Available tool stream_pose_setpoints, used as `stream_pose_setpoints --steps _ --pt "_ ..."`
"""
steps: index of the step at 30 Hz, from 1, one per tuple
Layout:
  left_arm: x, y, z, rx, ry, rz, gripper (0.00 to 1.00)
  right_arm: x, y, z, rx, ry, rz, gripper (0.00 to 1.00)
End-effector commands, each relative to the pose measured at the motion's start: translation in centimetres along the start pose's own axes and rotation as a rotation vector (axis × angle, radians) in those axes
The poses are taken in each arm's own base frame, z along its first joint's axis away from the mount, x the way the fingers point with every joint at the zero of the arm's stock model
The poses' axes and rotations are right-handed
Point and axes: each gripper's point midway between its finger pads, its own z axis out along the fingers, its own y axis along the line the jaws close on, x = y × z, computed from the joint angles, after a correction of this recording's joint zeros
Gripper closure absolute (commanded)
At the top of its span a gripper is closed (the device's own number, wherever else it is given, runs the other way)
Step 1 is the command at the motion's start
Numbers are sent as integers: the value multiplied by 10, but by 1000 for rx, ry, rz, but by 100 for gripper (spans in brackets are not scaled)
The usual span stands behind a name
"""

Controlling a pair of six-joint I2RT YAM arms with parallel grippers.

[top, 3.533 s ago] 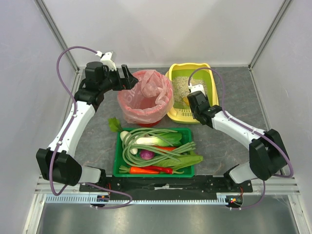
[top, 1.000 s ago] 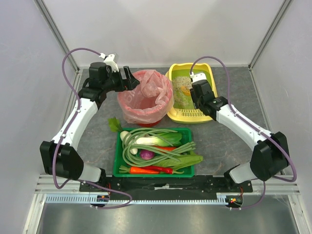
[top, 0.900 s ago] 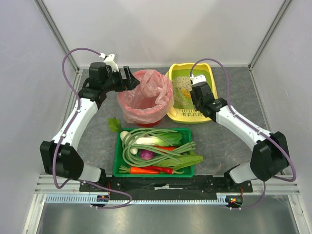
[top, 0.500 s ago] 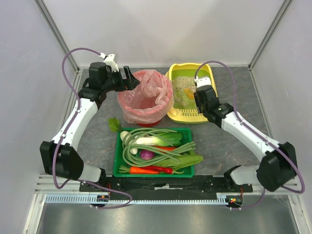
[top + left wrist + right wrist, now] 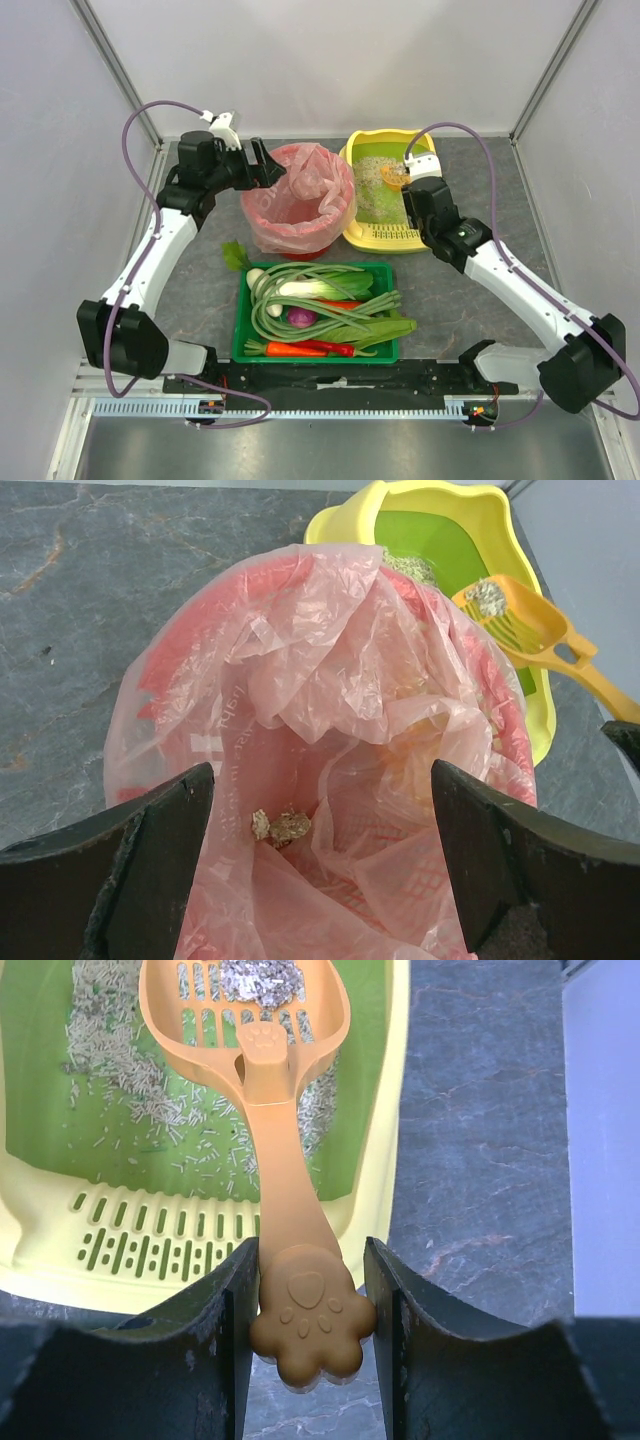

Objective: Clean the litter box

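Note:
The litter box (image 5: 385,238) is a yellow tray with a green lining and scattered grey-beige litter, at the back right. It also shows in the left wrist view (image 5: 345,515) and the right wrist view (image 5: 120,1240). My right gripper (image 5: 412,188) (image 5: 308,1295) is shut on the paw-shaped handle of an orange slotted scoop (image 5: 394,175) (image 5: 268,1110) (image 5: 520,630). The scoop's head hangs over the box with a grey clump (image 5: 262,975) in it. My left gripper (image 5: 263,165) (image 5: 322,820) stands wide open at the rim of the red bin, with nothing between its fingers.
The red bin with a pink bag (image 5: 300,200) (image 5: 330,680) stands just left of the litter box, with small clumps (image 5: 283,826) at its bottom. A green tray (image 5: 240,320) of vegetables sits in front of the bin. Grey walls close in on three sides.
The right arm has swung its elbow out to the right. The scoop, with its clump, has shifted toward the back right of the box. The left arm has barely moved.

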Motion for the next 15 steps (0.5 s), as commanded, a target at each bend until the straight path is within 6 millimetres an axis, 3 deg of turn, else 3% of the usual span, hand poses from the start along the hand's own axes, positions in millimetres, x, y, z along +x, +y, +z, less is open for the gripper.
stream_pose_setpoints --steps 1,4,6,9,11,14,15 --pt "-11 -12 -10 54 -46 24 5 -22 -13 -13 34 -77 42 100" --pt "-11 -13 -12 57 -51 25 5 -38 10 -15 -28 -101 40 100" --pt "-11 -13 -14 53 -55 26 5 -46 13 -21 -11 -117 8 100" --pt "-11 -12 -16 45 -60 33 5 -37 -10 -28 76 -125 9 100" --pt "-10 -11 -17 43 -62 34 5 -35 -14 -29 85 -142 11 100" --pt "-9 -13 -17 52 -61 31 5 -39 8 -24 -4 -134 26 100" --pt "-10 -14 -17 55 -65 30 5 -50 18 -30 -26 -155 26 100"
